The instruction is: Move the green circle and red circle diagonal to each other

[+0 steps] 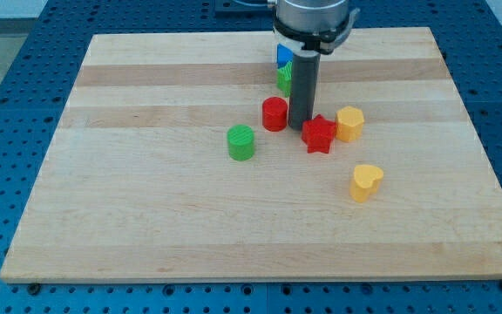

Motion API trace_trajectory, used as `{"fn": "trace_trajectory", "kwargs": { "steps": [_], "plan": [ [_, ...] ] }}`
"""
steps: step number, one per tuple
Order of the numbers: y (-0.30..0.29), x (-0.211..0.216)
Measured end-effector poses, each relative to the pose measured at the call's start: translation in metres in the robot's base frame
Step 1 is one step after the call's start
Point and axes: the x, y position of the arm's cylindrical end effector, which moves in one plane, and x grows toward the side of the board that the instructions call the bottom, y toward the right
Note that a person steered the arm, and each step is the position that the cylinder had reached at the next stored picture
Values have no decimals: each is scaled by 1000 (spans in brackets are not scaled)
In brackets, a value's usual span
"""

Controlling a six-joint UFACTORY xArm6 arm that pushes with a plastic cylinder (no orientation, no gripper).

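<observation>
Green plastic circle block [241, 142] sits left of centre on the pale wooden desk [146, 218]; red plastic circle block [274, 114] lies up-right of it, near but apart. Both short, glossy cylinders; I judge them light, rigid and slide-prone, best pushed low and square-on. No hand fitted, nothing held: my tip [300, 127] rests just right of red, beside the red star block [319, 134].
</observation>
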Motion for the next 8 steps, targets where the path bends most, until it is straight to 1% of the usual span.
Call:
{"fn": "trace_trajectory", "kwargs": {
  "steps": [1, 2, 3, 4, 5, 6, 8],
  "plan": [
    [-9, 21],
    [-36, 28],
    [-69, 26],
    [-88, 16],
    [-87, 12],
    [-70, 8],
    [-58, -16]
  ]
}}
